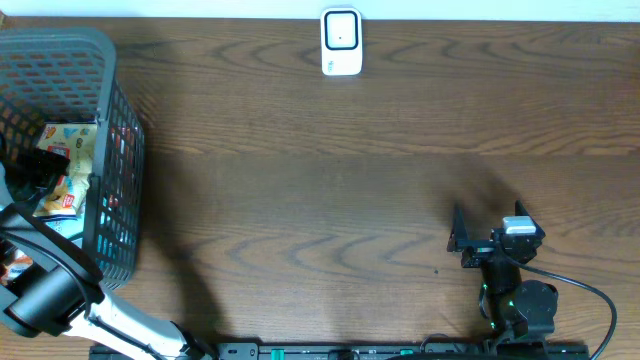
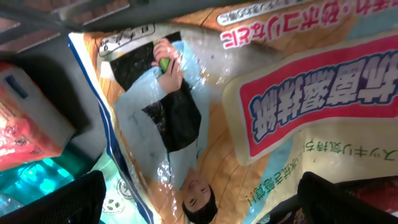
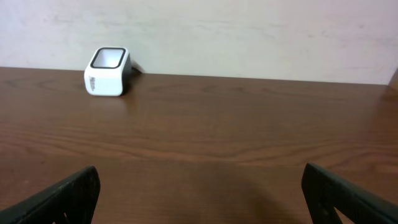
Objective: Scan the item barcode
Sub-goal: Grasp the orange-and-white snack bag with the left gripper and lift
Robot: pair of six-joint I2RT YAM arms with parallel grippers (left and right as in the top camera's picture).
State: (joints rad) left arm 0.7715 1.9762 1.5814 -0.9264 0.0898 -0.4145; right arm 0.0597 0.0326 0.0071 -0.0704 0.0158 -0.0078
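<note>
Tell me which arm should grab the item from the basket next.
Left. The left gripper is open inside the basket, directly over the yellow package. The right gripper is open too, but it sits over the table at the near right, far from the basket.

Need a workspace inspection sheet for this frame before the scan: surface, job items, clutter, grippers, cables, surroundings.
Surface: dark wood-grain table.
Job's things: white scanner at the far edge; printed packet in the grey basket at the left edge.
Clutter: red packet beside it in the basket.
Grippers: left gripper open, inside the basket above the printed packet, holding nothing; right gripper open, empty, facing the scanner.
Cables: black cable loops from the right arm's base.
Surroundings: pale wall behind the table.
</note>
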